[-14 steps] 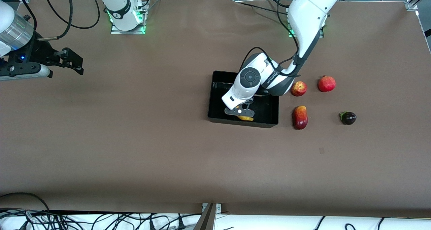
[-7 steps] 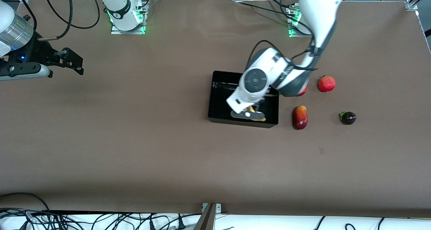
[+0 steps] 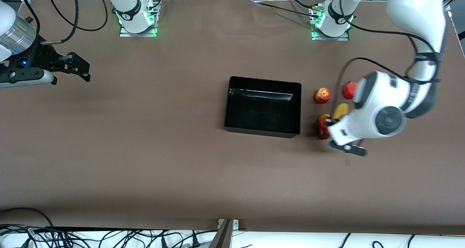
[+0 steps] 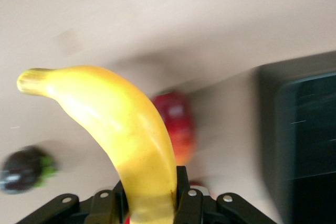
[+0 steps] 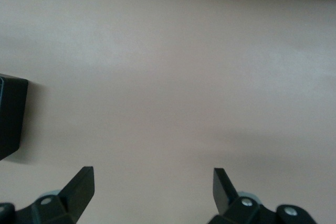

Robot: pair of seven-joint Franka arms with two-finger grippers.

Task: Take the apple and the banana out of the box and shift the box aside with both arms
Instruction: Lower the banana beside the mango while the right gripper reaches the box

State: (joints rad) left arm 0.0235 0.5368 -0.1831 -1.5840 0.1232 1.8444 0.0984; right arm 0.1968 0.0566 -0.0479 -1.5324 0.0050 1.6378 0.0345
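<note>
The black box (image 3: 262,107) sits mid-table, nothing visible inside it. The left gripper (image 4: 151,203) is clamped on the banana (image 4: 123,140), up over the mango (image 3: 322,126), with the apple (image 3: 322,95) lying beside the box. The right gripper (image 5: 152,187) waits open at its own end of the table.

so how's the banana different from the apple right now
The banana is long, curved and plain yellow; the apple is small, round and red with yellow. The banana is clamped in the left claw, up in the air over the mango; the apple sits on the table beside the box, untouched. Neither is in the box.
</note>
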